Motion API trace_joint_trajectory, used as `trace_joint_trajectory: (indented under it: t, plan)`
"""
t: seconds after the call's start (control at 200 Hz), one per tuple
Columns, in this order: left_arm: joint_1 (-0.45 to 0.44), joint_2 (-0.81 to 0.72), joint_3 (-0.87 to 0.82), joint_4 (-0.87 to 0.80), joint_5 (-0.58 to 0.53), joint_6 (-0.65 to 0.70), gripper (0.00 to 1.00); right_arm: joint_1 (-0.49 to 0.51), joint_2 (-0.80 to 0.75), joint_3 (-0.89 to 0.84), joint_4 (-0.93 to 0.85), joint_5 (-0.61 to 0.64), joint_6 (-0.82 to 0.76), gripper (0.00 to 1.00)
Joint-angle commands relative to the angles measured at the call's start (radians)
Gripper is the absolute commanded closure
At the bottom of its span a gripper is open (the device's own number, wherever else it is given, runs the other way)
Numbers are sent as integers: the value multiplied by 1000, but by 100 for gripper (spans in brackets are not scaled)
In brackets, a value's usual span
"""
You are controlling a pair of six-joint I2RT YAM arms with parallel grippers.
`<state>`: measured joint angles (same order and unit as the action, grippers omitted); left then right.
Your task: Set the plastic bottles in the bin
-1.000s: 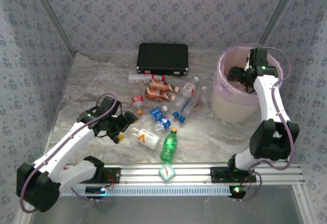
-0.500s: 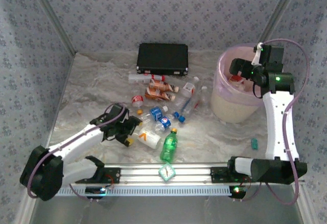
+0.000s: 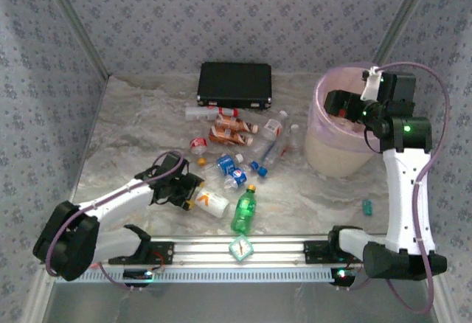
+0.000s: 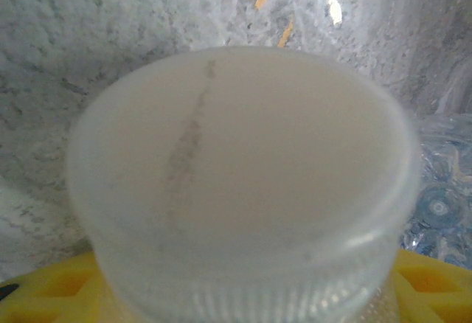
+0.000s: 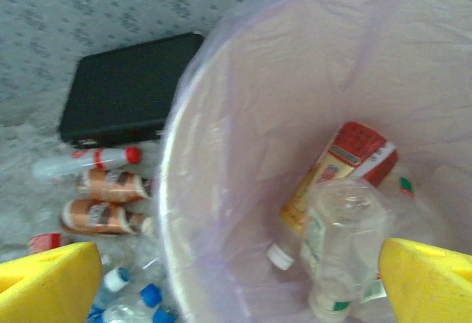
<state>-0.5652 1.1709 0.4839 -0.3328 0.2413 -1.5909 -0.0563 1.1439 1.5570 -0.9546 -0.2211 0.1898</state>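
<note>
While the left gripper (image 3: pixel 188 192) lies low on the table (image 3: pixel 133 139), its yellow fingers (image 4: pixel 44 293) stand on both sides of a white bottle (image 3: pixel 212 203), whose pale cap (image 4: pixel 243 183) is very near the wrist camera; whether the jaws press on it I cannot tell. The green bottle (image 3: pixel 243 212) lies just beside it, and the other plastic bottles (image 3: pixel 236 142) are spread between it and the black case (image 3: pixel 234 85). The right gripper (image 3: pixel 338 105) hangs over the bin (image 3: pixel 332 153) at the far right, jaws spread wide with nothing between them. Inside the bin lie a clear bottle (image 5: pixel 343 242) and a red-labelled bottle (image 5: pixel 350 157).
</note>
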Motion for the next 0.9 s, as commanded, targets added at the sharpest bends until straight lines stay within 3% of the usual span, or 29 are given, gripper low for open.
trace_joint_trajectory:
  t: [0.0,0.17,0.305,0.4,0.56,0.894]
  plan:
    - [-7,-42,80,-89,-33,50,40,7,-46,43,-1,-144,29,3]
    - [-2,-50,239,-204,-54,230,44,99,-68,22,59,-210,86,4]
    - [28,-23,341,-230,-87,360,47,315,4,91,0,-156,55,6]
    - [49,-5,391,-155,-75,420,50,444,50,97,-7,-114,77,8]
    - [76,26,492,-131,-115,516,61,637,161,90,-21,-59,91,10]
    - [145,112,678,-69,64,649,69,734,368,97,30,-150,63,16]
